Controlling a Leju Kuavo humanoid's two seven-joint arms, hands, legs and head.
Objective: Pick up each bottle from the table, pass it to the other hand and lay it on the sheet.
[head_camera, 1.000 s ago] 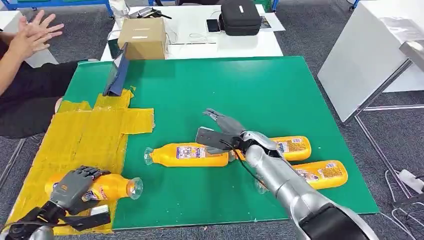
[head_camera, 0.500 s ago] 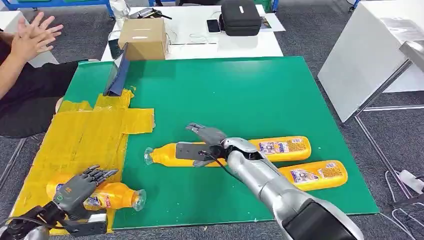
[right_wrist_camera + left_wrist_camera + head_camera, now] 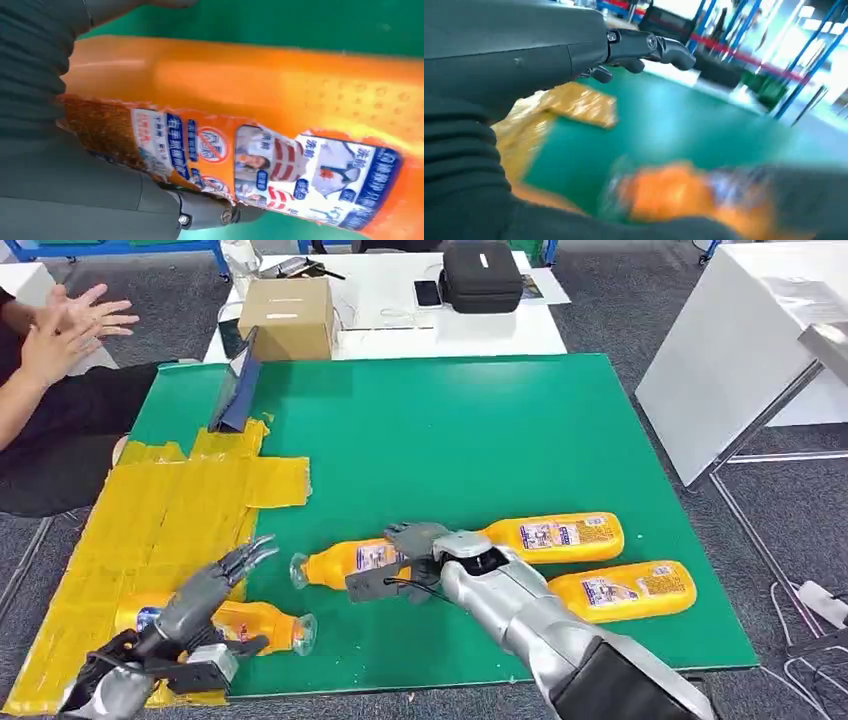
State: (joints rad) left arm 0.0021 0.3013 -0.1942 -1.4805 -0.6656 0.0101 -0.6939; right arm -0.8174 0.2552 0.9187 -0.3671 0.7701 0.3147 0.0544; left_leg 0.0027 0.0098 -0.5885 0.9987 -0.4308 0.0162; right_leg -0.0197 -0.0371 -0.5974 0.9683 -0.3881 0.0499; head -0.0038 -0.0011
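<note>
An orange bottle [image 3: 265, 626] lies on its side at the near edge of the yellow sheet [image 3: 150, 520], its clear cap end over the green mat [image 3: 450, 430]. My left hand [image 3: 195, 605] hovers well above it, fingers [image 3: 644, 47] stretched out and spread, holding nothing; the left wrist view shows that bottle [image 3: 674, 192] blurred below the hand. My right hand [image 3: 415, 555] wraps a second bottle [image 3: 340, 562] lying mid-mat, thumb on its near side. In the right wrist view its label [image 3: 280, 165] sits against the palm. Two more bottles [image 3: 560, 534] [image 3: 625, 590] lie to the right.
A person [image 3: 50, 340] sits at the left with both hands raised. A dark blue panel [image 3: 235, 390] stands at the mat's far left corner. Behind it a white table [image 3: 500, 330] carries a cardboard box [image 3: 285, 315] and a black case [image 3: 482, 275]. Another white table [image 3: 740, 340] stands right.
My left hand let go of the bottle on the sheet, lifted and spread its fingers. My right hand moved left and down onto the middle bottle and closed around it.
</note>
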